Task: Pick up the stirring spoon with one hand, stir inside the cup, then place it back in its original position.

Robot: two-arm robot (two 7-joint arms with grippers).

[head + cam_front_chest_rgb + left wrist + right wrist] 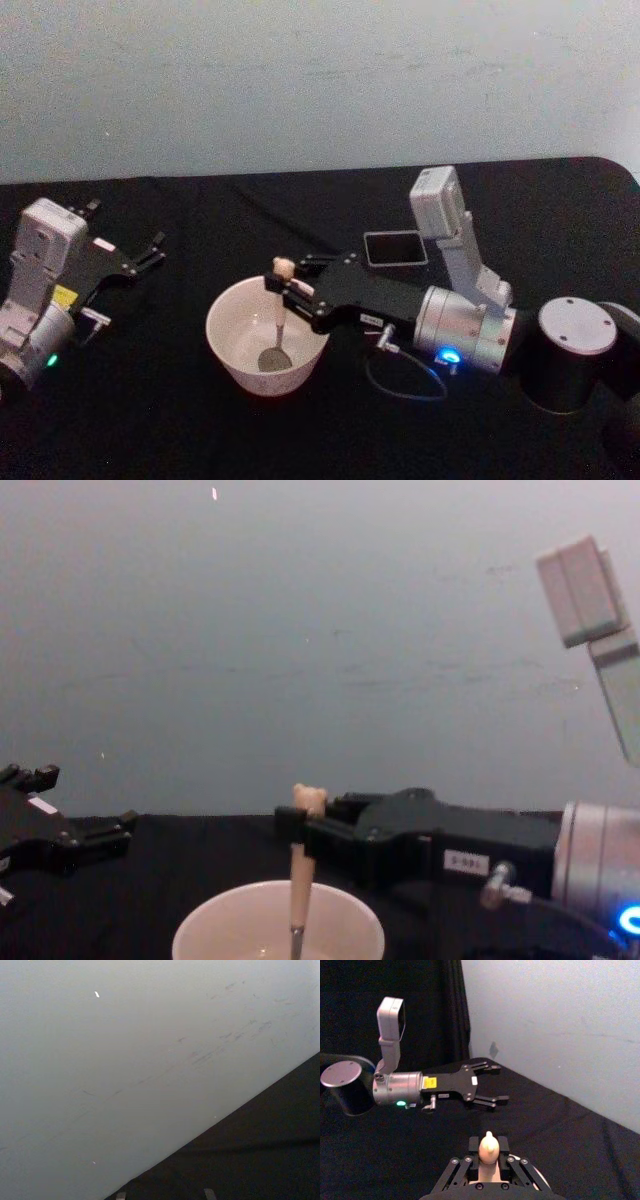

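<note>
**Jaws.** The right gripper [284, 289] is shut on the beige handle of the stirring spoon [277, 325], just below the bear head. The handle is pinched between both fingers.

**Why held so (judged).** The high grip leaves the fingers above the rim, so the shiny bowl can sweep freely without the gripper fouling the wall.

**Spoon.** It is held near upright, bowl down inside the cup [223, 308] and close to the bottom. Contact with the bottom cannot be told.

**Arm.** The right forearm is laid low and almost level, reaching in from the right, with the wrist just beside the cup's right rim.

**Holder.** The dark grey holder [395, 248] stands behind that forearm, near the cup. The return there is not yet made.

**Other arm.** The left gripper [125, 228] is parked at the left, jaws spread and empty, well apart from the cup.
</note>
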